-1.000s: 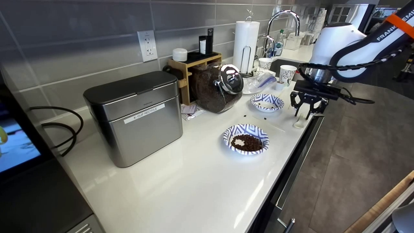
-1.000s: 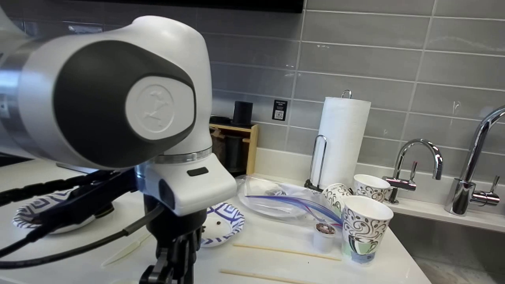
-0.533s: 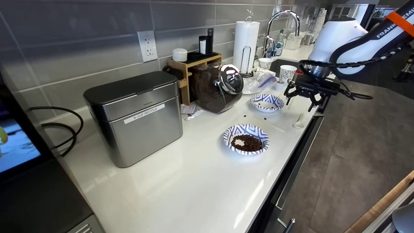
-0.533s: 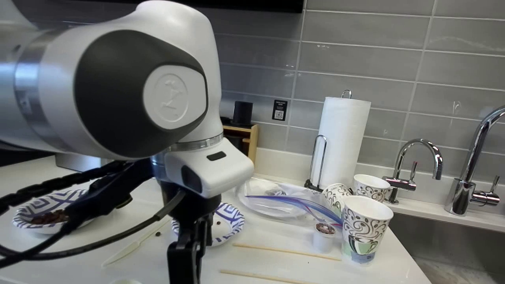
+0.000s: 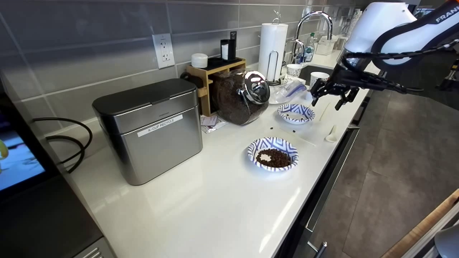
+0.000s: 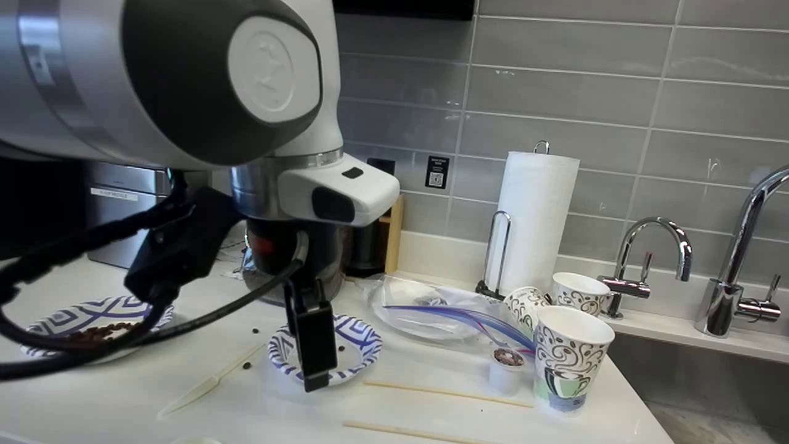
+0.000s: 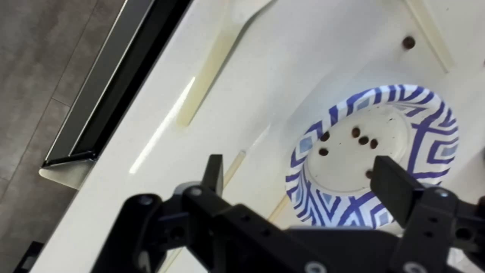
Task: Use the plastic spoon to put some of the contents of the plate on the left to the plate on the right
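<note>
The pale plastic spoon (image 5: 331, 134) lies on the counter near its front edge; its handle (image 7: 204, 85) shows in the wrist view. A blue-and-white patterned plate with raised sides, the plate on the left (image 6: 102, 308), holds many dark beans (image 5: 278, 158). The plate on the right (image 6: 357, 354), of the same pattern, has only several beans (image 7: 363, 140) scattered in it. My gripper (image 5: 326, 105) hangs above the counter, tilted, apart from the spoon. In the wrist view its fingers (image 7: 394, 185) stand wide apart with nothing between them, one over the right plate's rim.
A thin pale knife (image 6: 206, 388) and two wooden sticks (image 6: 450, 394) lie around the right plate. Paper cups (image 6: 573, 357), a small bean-filled pod (image 6: 506, 373) and a plastic bag (image 5: 288, 91) stand behind. A jar (image 5: 233, 102) and steel bin (image 5: 161, 143) line the wall.
A second ago the fingers were down around the spoon's handle. They have opened and let it go; the spoon lies on the counter, and the gripper has risen and tilted.
</note>
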### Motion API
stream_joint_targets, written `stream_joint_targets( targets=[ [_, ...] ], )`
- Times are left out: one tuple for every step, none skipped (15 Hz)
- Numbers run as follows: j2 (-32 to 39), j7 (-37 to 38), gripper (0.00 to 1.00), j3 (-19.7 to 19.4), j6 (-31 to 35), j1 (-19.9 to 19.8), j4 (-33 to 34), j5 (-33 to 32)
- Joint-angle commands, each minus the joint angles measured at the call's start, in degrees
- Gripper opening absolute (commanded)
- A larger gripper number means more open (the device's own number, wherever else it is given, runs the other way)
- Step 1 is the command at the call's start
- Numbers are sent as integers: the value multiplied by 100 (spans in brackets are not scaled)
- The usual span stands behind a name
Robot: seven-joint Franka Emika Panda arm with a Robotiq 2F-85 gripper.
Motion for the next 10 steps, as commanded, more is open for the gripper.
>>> stream_joint_targets(
  targets=[
    [1044, -981, 100, 787, -1064, -684, -23, -149],
    [965, -1494, 100, 1073, -1255, -898, -50, 263],
    [1116, -1778, 100, 1263, -1598, -1039, -58, 325],
    [1222, -2082, 100, 1429, -1930, -1168, -44, 386],
    [1329, -2385, 100, 1561, -2227, -1283, -53, 432],
    [1417, -2654, 100, 1708, -2575, -1396, -38, 457],
    [1507, -2922, 100, 1804, -2880, -1469, -26, 440],
    [1575, -3160, 100, 1884, -3192, -1513, -5, 394],
    [1622, -3374, 100, 1965, -3498, -1569, 12, 297],
    [1549, -3388, 100, 2102, -3720, -1668, 5, 82]
  ],
)
